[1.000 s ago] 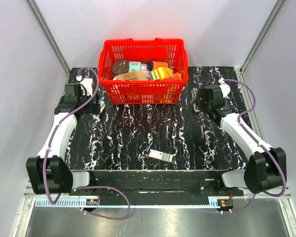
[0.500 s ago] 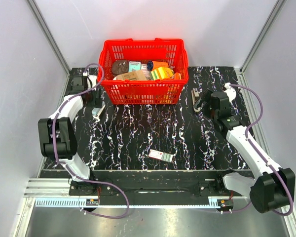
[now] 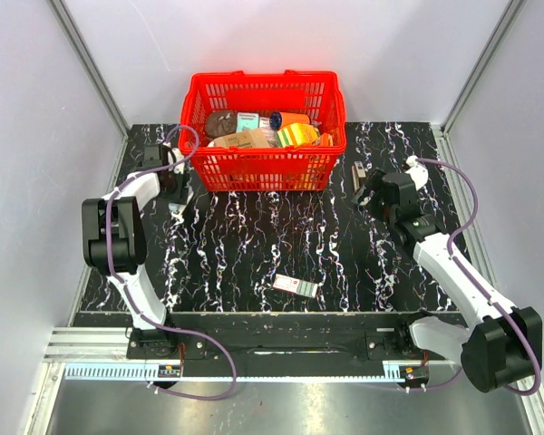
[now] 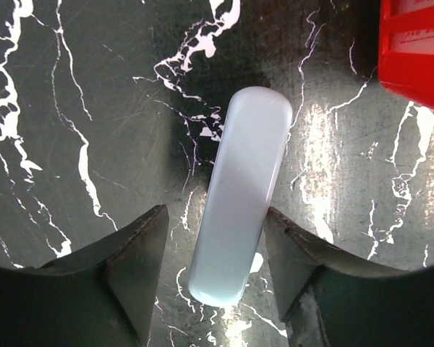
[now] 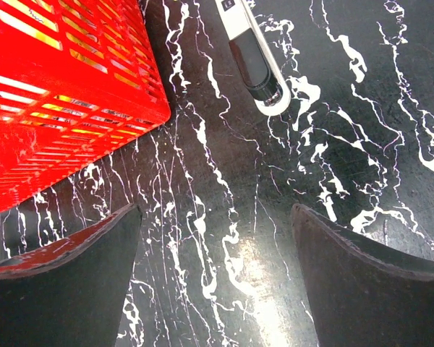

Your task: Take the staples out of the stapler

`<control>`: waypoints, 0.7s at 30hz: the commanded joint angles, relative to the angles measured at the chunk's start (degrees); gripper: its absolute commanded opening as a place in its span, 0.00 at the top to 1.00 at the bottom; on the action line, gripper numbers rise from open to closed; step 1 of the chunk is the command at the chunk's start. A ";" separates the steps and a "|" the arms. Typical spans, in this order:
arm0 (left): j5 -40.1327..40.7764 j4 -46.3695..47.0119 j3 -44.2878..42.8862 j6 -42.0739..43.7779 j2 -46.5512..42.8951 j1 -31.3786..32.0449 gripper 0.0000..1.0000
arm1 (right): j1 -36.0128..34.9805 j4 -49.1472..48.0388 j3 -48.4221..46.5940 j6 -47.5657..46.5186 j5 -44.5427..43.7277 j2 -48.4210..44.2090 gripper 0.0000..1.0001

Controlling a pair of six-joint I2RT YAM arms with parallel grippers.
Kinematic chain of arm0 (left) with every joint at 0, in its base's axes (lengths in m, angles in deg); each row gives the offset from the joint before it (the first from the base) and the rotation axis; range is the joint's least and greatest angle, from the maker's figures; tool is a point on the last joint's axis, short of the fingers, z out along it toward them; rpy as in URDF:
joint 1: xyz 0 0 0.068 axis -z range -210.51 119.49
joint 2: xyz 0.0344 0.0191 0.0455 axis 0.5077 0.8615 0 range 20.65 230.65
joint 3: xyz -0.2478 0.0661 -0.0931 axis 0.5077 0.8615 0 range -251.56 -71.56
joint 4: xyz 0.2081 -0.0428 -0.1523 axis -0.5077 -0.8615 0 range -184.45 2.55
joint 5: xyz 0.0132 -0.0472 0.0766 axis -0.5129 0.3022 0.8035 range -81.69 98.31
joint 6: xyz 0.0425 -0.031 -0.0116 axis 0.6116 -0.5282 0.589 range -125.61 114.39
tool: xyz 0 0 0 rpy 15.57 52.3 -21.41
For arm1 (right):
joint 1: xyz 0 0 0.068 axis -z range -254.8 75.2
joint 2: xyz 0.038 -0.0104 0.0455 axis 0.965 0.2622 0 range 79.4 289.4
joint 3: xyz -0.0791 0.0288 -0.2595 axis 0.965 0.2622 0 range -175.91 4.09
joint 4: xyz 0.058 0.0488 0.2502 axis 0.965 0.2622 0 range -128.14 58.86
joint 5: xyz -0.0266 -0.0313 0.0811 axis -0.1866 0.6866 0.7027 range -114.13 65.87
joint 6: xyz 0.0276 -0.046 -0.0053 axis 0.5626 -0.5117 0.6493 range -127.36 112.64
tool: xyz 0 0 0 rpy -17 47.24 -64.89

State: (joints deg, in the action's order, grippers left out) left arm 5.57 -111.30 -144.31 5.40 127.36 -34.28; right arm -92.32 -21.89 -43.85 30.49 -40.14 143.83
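Note:
The light-blue stapler (image 4: 242,195) lies flat on the black marbled table, just left of the red basket. In the top view it is a small pale piece (image 3: 176,207). My left gripper (image 4: 214,212) is open and straddles the stapler's near end; the right finger is close to its side and the left finger stands apart. In the top view the left gripper (image 3: 173,188) sits right at the stapler. My right gripper (image 5: 215,210) is open and empty over bare table, to the right of the basket (image 3: 370,187).
The red basket (image 3: 263,168) full of groceries stands at the back middle; its corner shows in the left wrist view (image 4: 416,50) and the right wrist view (image 5: 65,94). A slim white-and-black object (image 5: 253,61) lies ahead of the right gripper. A small white-and-red box (image 3: 296,286) lies near the front.
The left arm has folded up and its gripper has come nearer along the basket's left side to the stapler. The right gripper has shifted slightly right and nearer.

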 commanded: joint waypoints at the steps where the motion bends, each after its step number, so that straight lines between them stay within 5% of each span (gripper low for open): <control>1: -0.25 2.41 -1.08 1.39 0.33 0.34 0.48 | -1.11 -2.19 0.13 0.39 -2.09 -1.93 0.12; 8: -1.56 2.41 5.41 0.60 -4.31 1.83 0.77 | -2.17 -2.01 0.92 -0.40 -2.09 -2.63 0.19; 13: -4.37 0.75 16.04 0.68 -15.72 3.42 0.79 | -3.92 -1.22 1.89 -0.75 -2.97 -3.25 0.23; 21: -3.16 -4.53 25.90 -1.16 -32.61 15.00 0.78 | -13.49 1.85 1.63 -0.14 -9.29 0.87 0.26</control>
State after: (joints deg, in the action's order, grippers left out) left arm 2.56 -114.91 -120.58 5.29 100.37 -24.05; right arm -101.19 -21.67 -41.95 30.16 -43.79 142.47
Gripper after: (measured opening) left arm 0.384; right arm 0.746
